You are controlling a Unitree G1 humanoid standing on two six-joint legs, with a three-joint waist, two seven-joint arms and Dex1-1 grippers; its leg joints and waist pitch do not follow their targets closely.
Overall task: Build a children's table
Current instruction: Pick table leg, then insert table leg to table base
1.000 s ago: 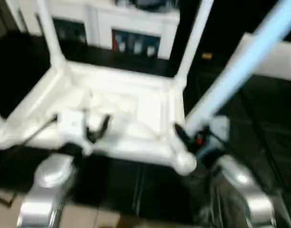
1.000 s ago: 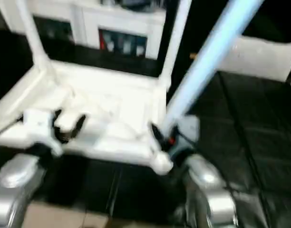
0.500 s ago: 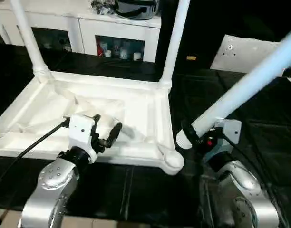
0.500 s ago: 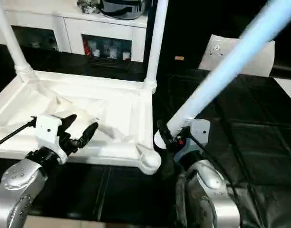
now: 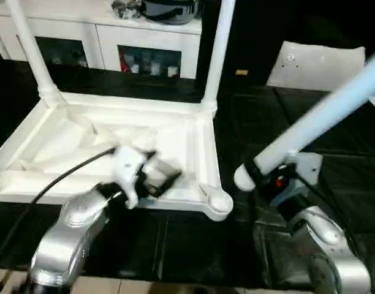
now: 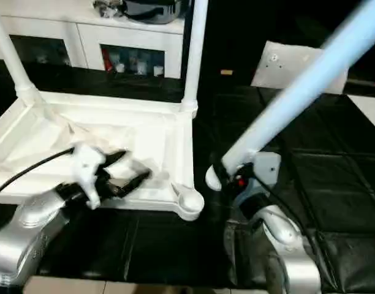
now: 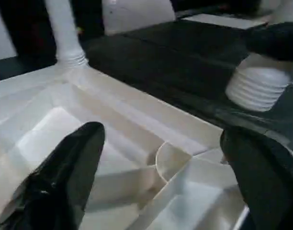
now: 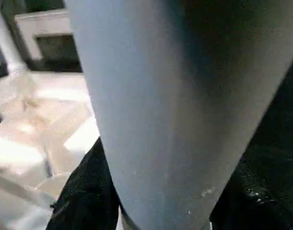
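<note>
A dark, tile-patterned work surface (image 5: 334, 128) lies before a white cabinet (image 5: 108, 43) with open-fronted shelves. The left hand (image 5: 155, 179), at the end of a silver forearm, hovers over the near rim of the upturned white plastic square tabletop (image 5: 71, 144); its two black fingers (image 7: 65, 177) stand wide apart and grasp nothing. In the left wrist view, the ribbed underside and the empty round corner socket (image 7: 173, 163) lie between those fingers. That socket (image 5: 219, 202) is the tabletop's near corner on the robot's right. Two long smooth white tapered tubular legs stand upright in the far corners, one on the left (image 5: 31, 52) and one on the right (image 5: 217, 52). The right hand (image 5: 261, 177) is clenched around the lower end of a third white tubular leg (image 5: 322, 116), which slants up and away towards the right. Its ridged butt end (image 5: 244, 177) hangs just beside the empty near socket, apart from it. A flat white sheet (image 5: 316, 64) lies on the dark surface beyond this leg.
</note>
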